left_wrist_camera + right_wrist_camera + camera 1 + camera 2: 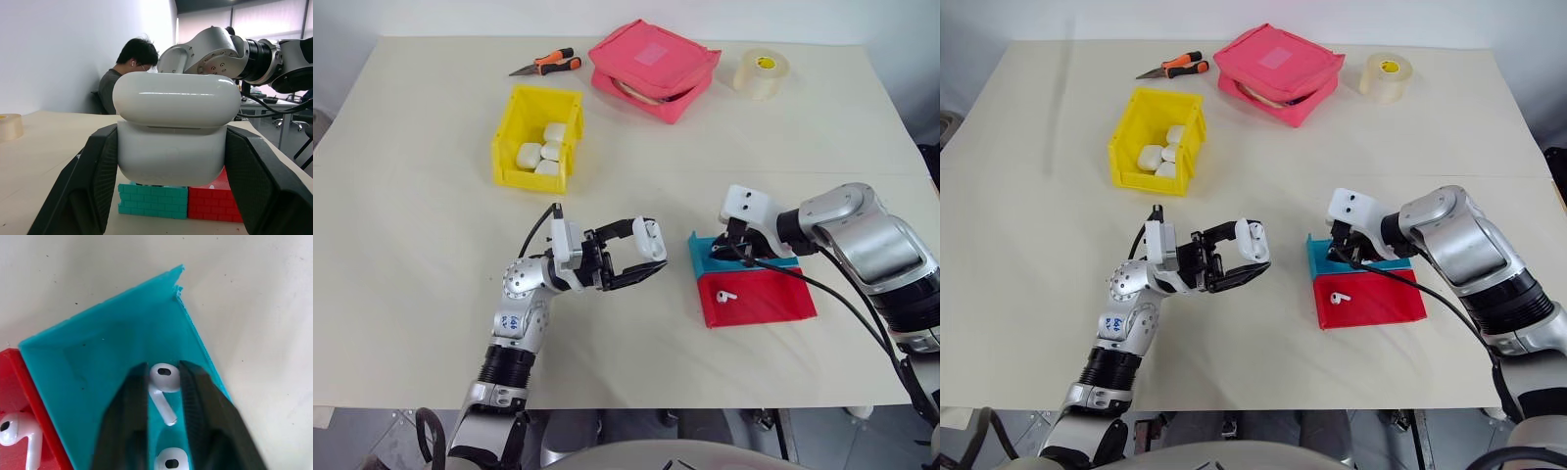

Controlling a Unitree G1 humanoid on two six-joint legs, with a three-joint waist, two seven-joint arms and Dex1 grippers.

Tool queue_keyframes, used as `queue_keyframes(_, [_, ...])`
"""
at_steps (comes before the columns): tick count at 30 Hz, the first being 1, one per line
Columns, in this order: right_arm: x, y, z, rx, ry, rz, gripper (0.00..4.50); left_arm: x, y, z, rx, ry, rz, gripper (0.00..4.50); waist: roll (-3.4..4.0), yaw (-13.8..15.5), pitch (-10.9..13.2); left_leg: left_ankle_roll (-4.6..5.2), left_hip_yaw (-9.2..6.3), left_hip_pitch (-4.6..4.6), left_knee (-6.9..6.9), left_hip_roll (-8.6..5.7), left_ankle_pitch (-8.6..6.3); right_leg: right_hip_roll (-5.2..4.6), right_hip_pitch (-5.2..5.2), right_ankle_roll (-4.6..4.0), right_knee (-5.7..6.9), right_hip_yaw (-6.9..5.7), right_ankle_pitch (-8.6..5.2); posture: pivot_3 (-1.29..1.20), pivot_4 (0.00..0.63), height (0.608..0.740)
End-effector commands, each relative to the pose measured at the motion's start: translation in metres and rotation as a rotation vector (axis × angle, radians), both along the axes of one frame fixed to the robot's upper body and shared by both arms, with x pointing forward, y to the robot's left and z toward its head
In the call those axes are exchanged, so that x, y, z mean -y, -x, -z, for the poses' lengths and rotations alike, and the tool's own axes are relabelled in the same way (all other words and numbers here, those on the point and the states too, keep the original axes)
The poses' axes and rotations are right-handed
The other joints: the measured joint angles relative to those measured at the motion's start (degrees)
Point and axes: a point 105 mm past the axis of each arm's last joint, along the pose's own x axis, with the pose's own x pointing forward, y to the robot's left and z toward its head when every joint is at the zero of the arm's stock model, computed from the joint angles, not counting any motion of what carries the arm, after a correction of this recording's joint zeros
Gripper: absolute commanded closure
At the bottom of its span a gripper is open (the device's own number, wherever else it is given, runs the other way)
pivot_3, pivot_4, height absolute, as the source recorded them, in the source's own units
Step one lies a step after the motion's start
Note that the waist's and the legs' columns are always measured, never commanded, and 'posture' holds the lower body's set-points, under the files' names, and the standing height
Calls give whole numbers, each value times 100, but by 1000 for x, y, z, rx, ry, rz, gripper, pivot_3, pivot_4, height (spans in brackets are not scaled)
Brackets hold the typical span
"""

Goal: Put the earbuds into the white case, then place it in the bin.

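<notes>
Both arms are brushed silver metal with rounded joint housings and ribbed black bands between segments. The left arm (521, 313) carries a small blue marking on its silver shell and a black cable looping from its wrist. A white plastic camera block sits on each wrist. The right arm (862, 235) is thicker, with black cables trailing along it. Small screws dot its silver housing. The fingers (93, 181) are matte black, broad and wedge-shaped.

The right gripper (736, 247) hides the teal tray's (703, 257) earbuds (164, 382) from overhead.
</notes>
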Motion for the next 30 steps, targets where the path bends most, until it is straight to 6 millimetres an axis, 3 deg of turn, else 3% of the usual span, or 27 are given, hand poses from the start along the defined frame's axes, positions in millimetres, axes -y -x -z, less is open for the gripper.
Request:
queue_keyframes(1, [-2, 0, -12, 49, -35, -11, 4030, 2, 6, -9, 47, 11, 23, 1689, 0, 1, 0, 0, 0, 0, 0, 0, 0, 0, 0, 0, 0, 0, 0, 0, 150, 740])
queue_keyframes(6, [-3, 4, -44, 124, -222, 19, 4030, 6, 12, -8, 35, 13, 75, 1689, 0, 6, 0, 0, 0, -1, 0, 0, 0, 0, 0, 0, 0, 0, 0, 0, 150, 740])
queue_keyframes(12, [-1, 36, -78, 241, -531, -26, 4030, 12, 23, -6, 3, 11, 182, 1689, -1, 20, 0, 0, -2, -2, -1, -2, 0, 0, 2, 0, -3, -1, 0, 0, 150, 740])
queue_keyframes(16, [-7, 59, -82, 229, -647, -25, 4030, 17, 25, -7, -4, 13, 235, 1689, 0, 15, 0, 0, -3, -1, -2, -1, 0, 0, 2, 0, 0, -2, 0, 0, 150, 740])
queue_keyframes(22, [-30, 104, -92, 163, -913, -65, 4030, 23, 28, -11, -15, 0, 317, 1689, 0, 18, 0, -1, -6, 3, 2, 1, 1, 1, 4, 0, 7, 0, 0, 0, 150, 740])
queue_keyframes(30, [-51, 123, -99, 97, -1147, -1, 4030, 24, 19, -16, -10, -11, 310, 1689, 0, 15, 0, -1, 1, 9, 1, -1, 1, 1, 5, 0, 9, 7, 0, 0, 150, 740])
